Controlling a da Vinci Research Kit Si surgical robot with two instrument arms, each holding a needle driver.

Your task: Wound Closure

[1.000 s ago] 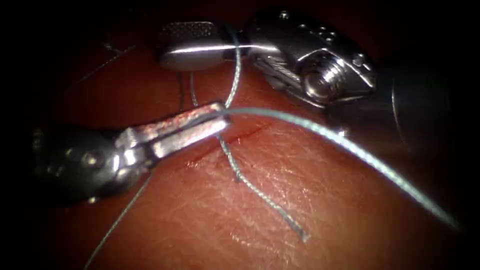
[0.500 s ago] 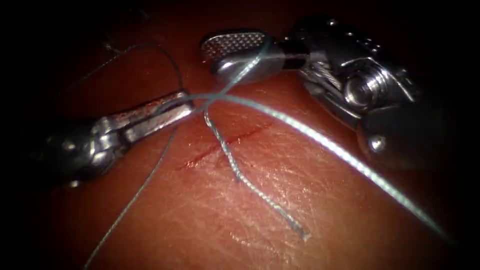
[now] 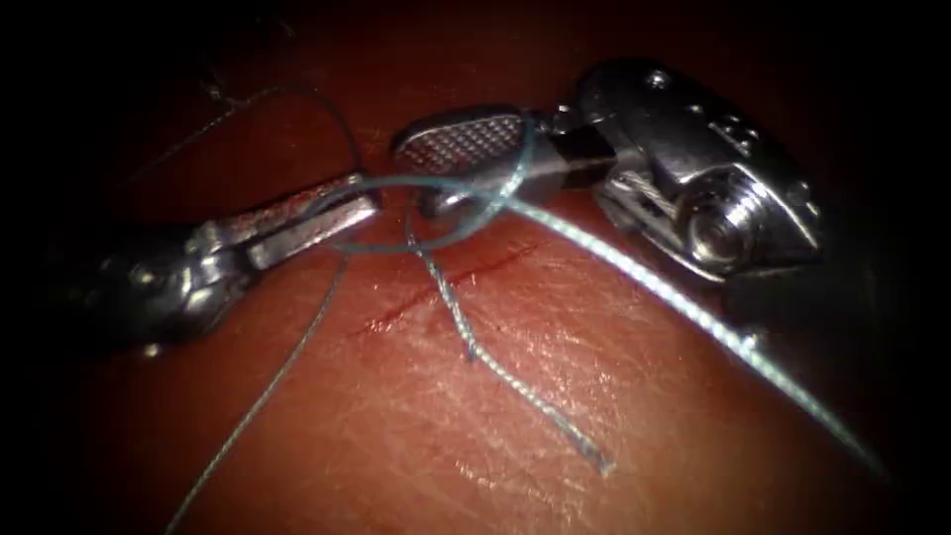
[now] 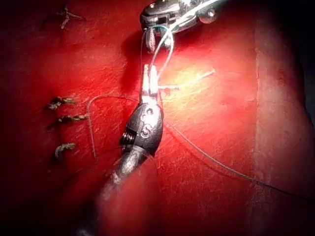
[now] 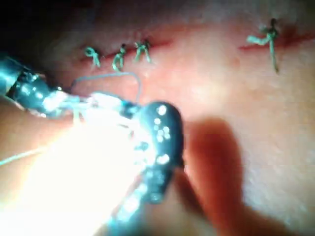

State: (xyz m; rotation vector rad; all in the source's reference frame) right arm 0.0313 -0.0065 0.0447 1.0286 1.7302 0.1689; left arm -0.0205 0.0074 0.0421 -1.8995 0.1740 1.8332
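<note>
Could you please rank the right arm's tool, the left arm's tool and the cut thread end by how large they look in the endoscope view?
1. Right arm's tool, thread looped around its open jaws.
2. Left arm's tool, shut on the thread; somewhat smaller, though nearness to the camera may account for that.
3. Cut thread end on the tissue.

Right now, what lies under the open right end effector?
Under the silver right end effector, jaws open, a loop of pale green thread wraps its lower jaw above the red tissue. The shut left end effector grips thread. The tissue directly beneath is covered.
</note>
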